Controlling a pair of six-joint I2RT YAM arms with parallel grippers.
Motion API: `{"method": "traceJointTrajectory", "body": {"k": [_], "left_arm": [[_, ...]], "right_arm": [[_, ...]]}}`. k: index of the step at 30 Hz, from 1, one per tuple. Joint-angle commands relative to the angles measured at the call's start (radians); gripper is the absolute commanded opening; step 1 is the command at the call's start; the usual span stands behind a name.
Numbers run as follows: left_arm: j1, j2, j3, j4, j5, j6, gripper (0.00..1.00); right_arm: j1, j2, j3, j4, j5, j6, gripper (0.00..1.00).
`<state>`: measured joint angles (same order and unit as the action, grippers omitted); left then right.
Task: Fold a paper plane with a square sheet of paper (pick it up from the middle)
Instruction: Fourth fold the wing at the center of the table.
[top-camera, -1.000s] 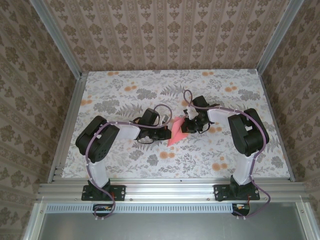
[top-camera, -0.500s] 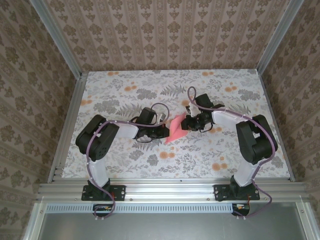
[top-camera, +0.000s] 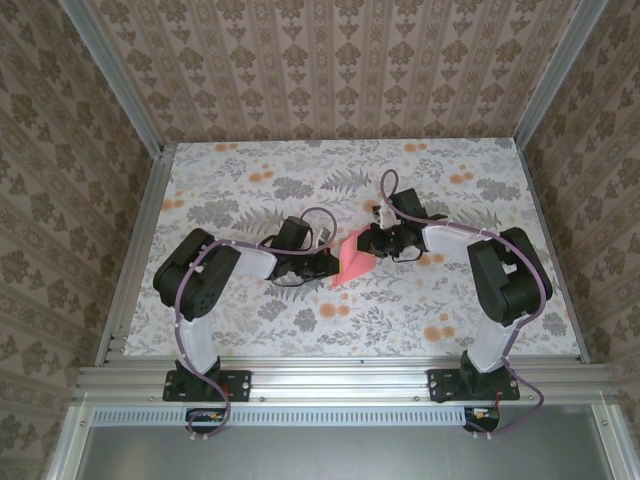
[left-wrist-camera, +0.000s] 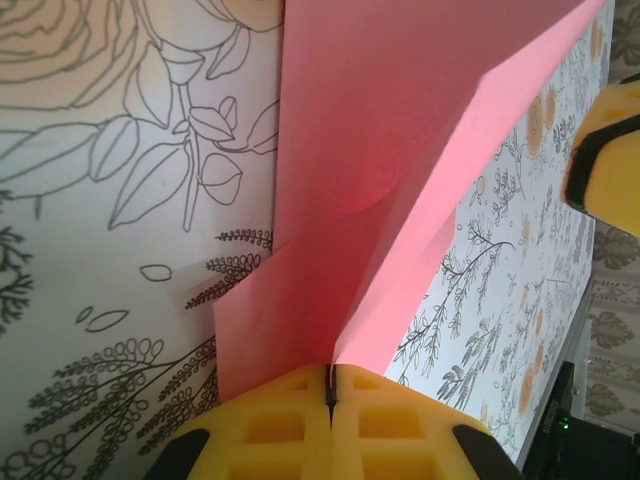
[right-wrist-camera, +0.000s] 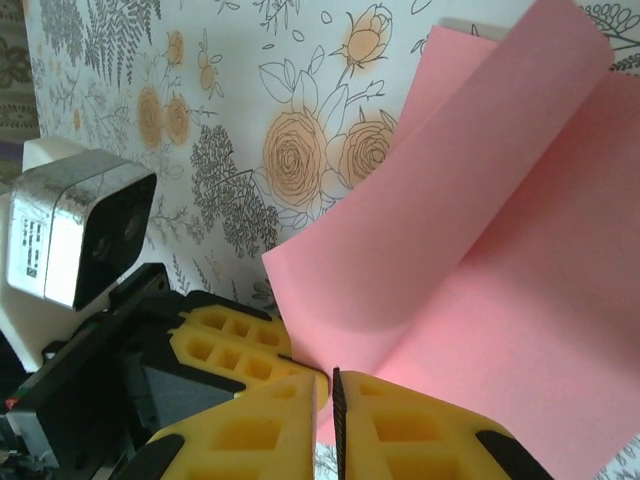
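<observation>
From above, both arms reach in toward the middle of the flowered table. The pink sheet sits between them, bent upward and partly off the table. Your left tool is at its left edge and your right tool at its upper right edge.

On the left wrist, your left tool is pressed together, pinching the sheet. From the pinch, the paper rises in two layers that spread apart above the table.

On the right wrist, your right tool is almost pressed together, with pink showing in the slit, but it is not yet pinching the sheet at its near edge. The paper curls over in a loose fold. A yellow finger of the left tool sits just beside it.
</observation>
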<state>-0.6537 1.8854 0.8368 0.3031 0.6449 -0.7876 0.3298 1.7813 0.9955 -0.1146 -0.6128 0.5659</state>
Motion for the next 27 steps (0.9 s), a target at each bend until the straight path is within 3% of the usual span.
{"method": "traceJointTrajectory", "body": {"k": [1, 17, 27], "left_arm": [[-0.012, 0.009, -0.022, 0.032, 0.012, -0.054, 0.02], [-0.063, -0.031, -0.07, 0.159, -0.066, -0.201, 0.02], [-0.03, -0.021, -0.094, 0.205, -0.048, -0.231, 0.03]], "right_arm": [[-0.003, 0.017, 0.004, 0.019, -0.025, 0.028, 0.15], [-0.007, -0.082, -0.059, -0.034, -0.024, -0.009, 0.15], [-0.007, -0.082, -0.106, 0.085, -0.047, 0.086, 0.12]]}}
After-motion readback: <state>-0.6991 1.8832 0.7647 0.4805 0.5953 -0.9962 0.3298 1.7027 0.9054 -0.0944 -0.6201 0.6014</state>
